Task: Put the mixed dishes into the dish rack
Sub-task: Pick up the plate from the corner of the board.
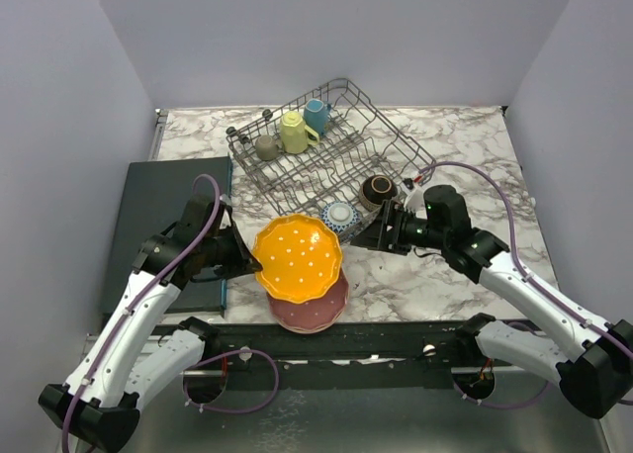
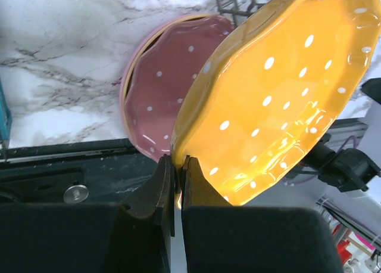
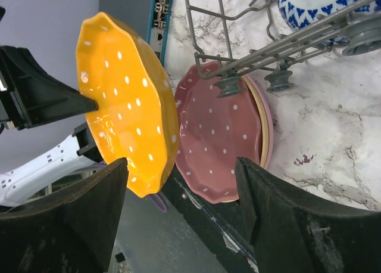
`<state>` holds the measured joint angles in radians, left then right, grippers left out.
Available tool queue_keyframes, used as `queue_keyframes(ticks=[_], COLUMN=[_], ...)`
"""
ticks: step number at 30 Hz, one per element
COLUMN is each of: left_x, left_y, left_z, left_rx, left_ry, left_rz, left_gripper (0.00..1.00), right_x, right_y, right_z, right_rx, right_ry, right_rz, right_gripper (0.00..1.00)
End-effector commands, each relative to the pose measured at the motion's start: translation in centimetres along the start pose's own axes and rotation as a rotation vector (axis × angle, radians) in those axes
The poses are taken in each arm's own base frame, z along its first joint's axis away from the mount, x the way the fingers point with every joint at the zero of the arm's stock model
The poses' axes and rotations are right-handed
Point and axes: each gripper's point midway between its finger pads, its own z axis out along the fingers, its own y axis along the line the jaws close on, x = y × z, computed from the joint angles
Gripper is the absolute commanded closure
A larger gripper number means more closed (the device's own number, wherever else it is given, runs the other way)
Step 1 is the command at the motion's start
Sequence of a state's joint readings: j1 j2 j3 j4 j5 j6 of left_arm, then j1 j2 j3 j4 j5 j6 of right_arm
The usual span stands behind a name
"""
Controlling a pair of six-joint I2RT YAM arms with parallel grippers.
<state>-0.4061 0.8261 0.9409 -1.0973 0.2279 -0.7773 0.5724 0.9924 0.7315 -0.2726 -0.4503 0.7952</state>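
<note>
Left gripper [image 2: 177, 166]: clenched on the rim of the orange scalloped, white-dotted glazed plate [image 2: 280, 100], which it holds tilted on edge above the bench [image 1: 475, 146].
Right gripper [image 3: 181, 166]: jaws spread, grasping nothing, facing the plate's free rim.
Plate handling: probably stiff, brittle and slick. Best pinched across the rim.
Beneath: pink dotted plates [image 2: 172, 88], stacked.
Grey wire dish rack [image 1: 388, 124]: beyond, carrying small mugs [image 1: 293, 133].

My orange plate [image 1: 297, 257] hides part of the pink plate [image 1: 313, 315] below; my right wrist view cuts the blue-patterned bowl [image 3: 321, 5] at its top edge.
</note>
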Motion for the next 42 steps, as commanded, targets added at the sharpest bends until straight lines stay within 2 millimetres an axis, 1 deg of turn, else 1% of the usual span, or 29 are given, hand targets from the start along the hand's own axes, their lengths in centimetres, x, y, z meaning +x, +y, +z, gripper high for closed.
queue_keyframes(ticks=[1,8,17,21,25,30,34,42], left_x=[-1.6,-2.4,-2.5,-2.5,-2.4,-2.4,-2.3,-2.2], left_y=[-4.8,-7.3,-8.7,-9.2,-9.5,-9.6,-9.6,-9.8], left_z=[-1.1,-2.3,-1.9,-1.9,-1.9,-1.8,-1.5,-1.1], left_rx=[0.239,0.344,0.404,0.426,0.448,0.452,0.456,0.469], left_ry=[-0.061,-0.085,-0.046,-0.035,-0.024,-0.018,-0.013,-0.002], left_rz=[0.019,0.058,0.078,0.088,0.091,0.098,0.098,0.096], left_gripper=[1.0,1.0,1.0,1.0,1.0,1.0,1.0,1.0], right_x=[0.3,0.1,-0.2,-0.6,-0.7,-0.8,-0.8,-0.5], right_y=[1.2,2.1,3.6,4.0,5.0,6.4,7.1,7.5], right_z=[-0.1,-0.1,0.0,0.3,0.4,0.0,-0.4,-0.5], right_rx=[-0.077,-0.117,-0.196,-0.209,-0.261,-0.335,-0.371,-0.404], right_ry=[0.012,0.016,0.023,0.026,0.041,0.047,0.048,0.056], right_rz=[-0.023,-0.019,-0.041,-0.053,-0.067,-0.09,-0.099,-0.09], right_gripper=[0.2,0.19,0.19,0.19,0.2,0.24,0.27,0.36])
